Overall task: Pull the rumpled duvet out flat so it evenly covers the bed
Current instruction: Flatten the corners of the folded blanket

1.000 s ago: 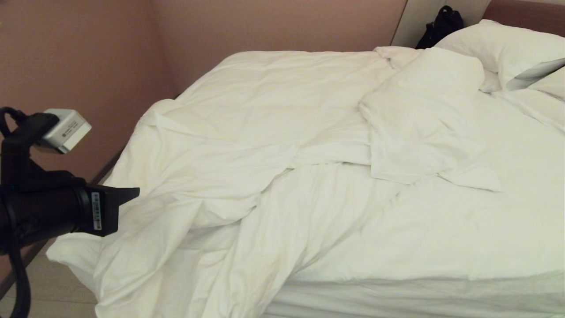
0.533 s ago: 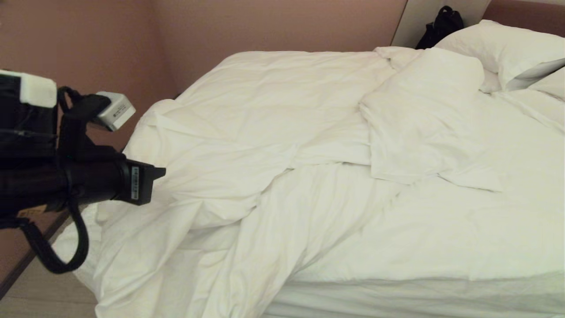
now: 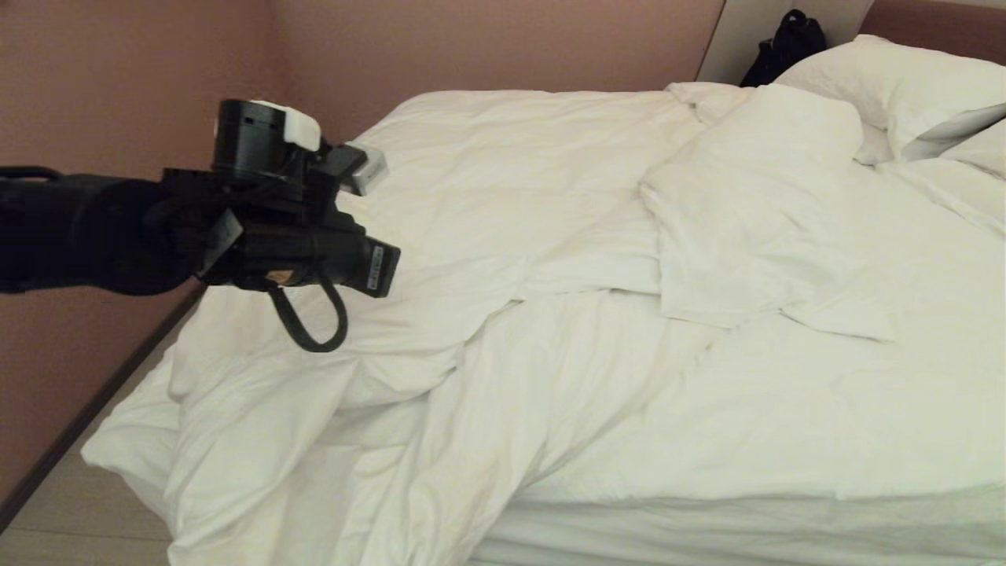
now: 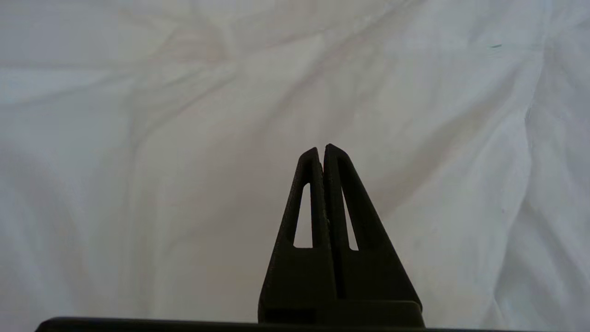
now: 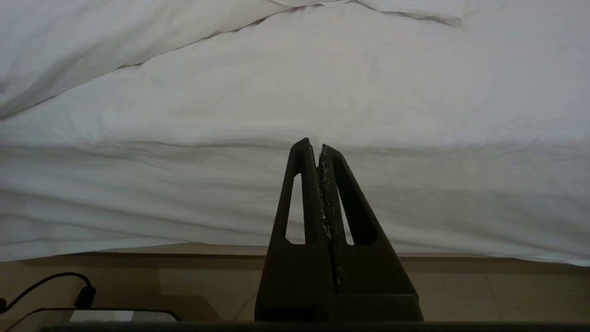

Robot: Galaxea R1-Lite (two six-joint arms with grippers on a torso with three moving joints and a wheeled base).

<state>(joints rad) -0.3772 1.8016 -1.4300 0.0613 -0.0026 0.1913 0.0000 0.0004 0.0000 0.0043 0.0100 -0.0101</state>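
The white duvet (image 3: 471, 236) lies rumpled across the bed (image 3: 707, 534). It is bunched toward the left, hangs off the near left corner, and has a flap (image 3: 747, 212) folded back near the pillows. My left gripper (image 3: 387, 271) hovers above the duvet's left part, stretched out from the left. Seen from the left wrist, my left gripper (image 4: 321, 148) is shut and empty, with creased duvet (image 4: 184, 138) beyond it. My right gripper (image 5: 318, 143) is shut and empty, low beside the bed, facing the white bedding (image 5: 295, 92) on the bed's side.
Two white pillows (image 3: 904, 86) lie at the far right by the headboard (image 3: 943, 20), with a black bag (image 3: 786, 43) behind them. A pink-brown wall (image 3: 118, 94) runs close along the bed's left side. Floor (image 3: 63, 527) shows at the near left; a cable (image 5: 55, 286) lies there.
My left arm has swung right, from the bed's near left edge to out over the duvet. The duvet has not moved. Both grippers stay shut.
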